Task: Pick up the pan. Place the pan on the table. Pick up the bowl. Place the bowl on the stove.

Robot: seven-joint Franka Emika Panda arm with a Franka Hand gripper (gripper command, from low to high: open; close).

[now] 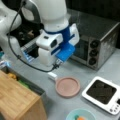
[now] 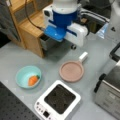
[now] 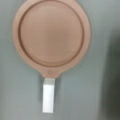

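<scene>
The dusty-pink pan point(image 1: 67, 86) point(image 2: 71, 71) point(image 3: 51, 35) lies flat on the grey table point(image 1: 75, 68) point(image 2: 15, 57), beside the stove, with its short white handle point(image 1: 52, 75) point(image 2: 83, 56) point(image 3: 48, 97) pointing away from it. My gripper point(image 1: 58, 64) point(image 2: 73, 46) hangs above the handle end, clear of the pan and holding nothing. No fingers show in the wrist view. The white stove point(image 1: 103, 94) point(image 2: 58, 101) with its black plate is bare. The teal bowl point(image 1: 80, 115) point(image 2: 28, 77) stands on the table with an orange object inside.
A steel toaster oven point(image 1: 100, 42) point(image 2: 110, 95) stands close behind the stove. A wooden unit point(image 1: 17, 100) point(image 2: 27, 22) with a metal bin at its side sits near the pan's handle end. A black cable trails from the arm.
</scene>
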